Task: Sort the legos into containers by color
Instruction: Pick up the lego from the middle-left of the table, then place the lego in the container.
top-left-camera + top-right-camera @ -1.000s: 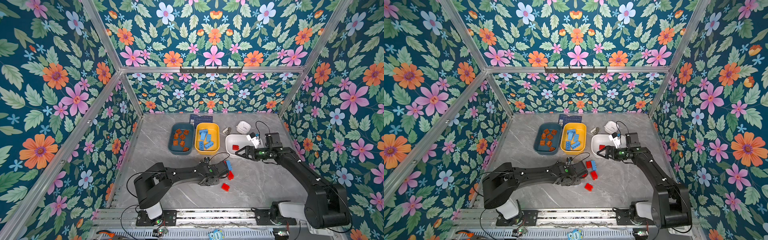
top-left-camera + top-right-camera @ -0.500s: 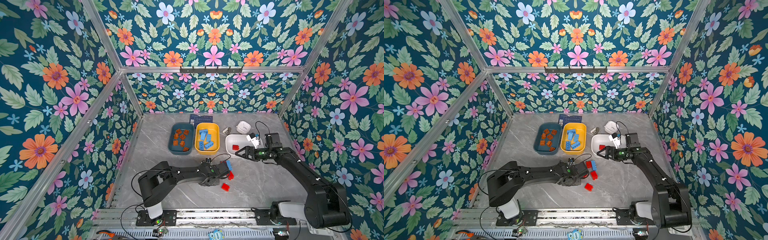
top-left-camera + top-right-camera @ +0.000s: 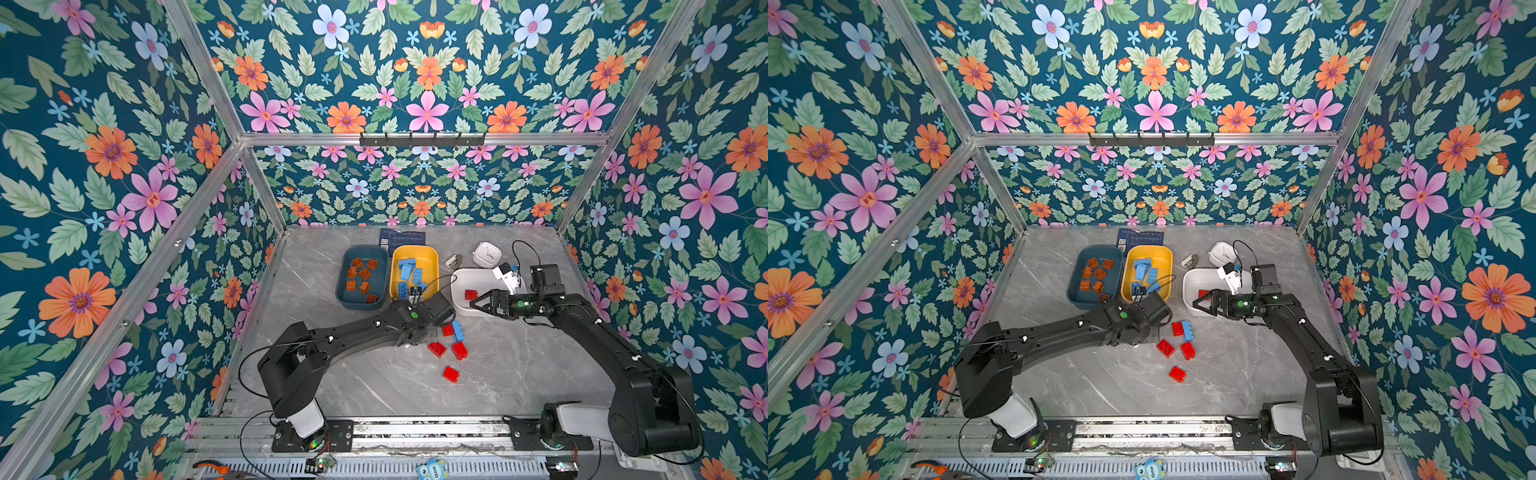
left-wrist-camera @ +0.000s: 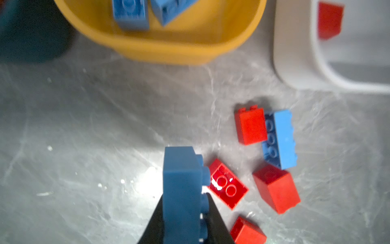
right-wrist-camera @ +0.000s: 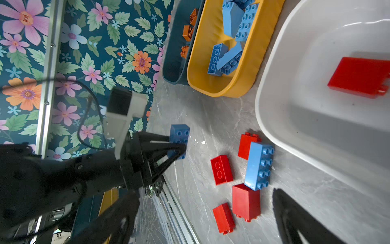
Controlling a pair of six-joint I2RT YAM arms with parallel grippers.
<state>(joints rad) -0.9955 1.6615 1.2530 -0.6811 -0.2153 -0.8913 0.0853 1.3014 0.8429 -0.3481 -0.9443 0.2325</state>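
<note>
Though brown bricks (image 3: 361, 274) lie in our teal tub (image 3: 341, 297) and blue ones (image 3: 407, 270) in the yellow tub (image 3: 435, 270), our left claw (image 5: 178, 147) clamps another blue brick (image 5: 179, 132); red bricks (image 3: 436, 349) lie loose on the bench (image 3: 519, 365); our right claw (image 3: 478, 302) gapes by the white tub (image 3: 454, 291).

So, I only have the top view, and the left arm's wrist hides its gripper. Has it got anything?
Observer: Yes. In the left wrist view, the left gripper is shut on a blue brick.
Operator: And the other blue one among the reds, how does it lie?
Observer: On its side. In the right wrist view, the loose blue brick has its studs pointing sideways along the table, and it lies against a red brick.
</note>
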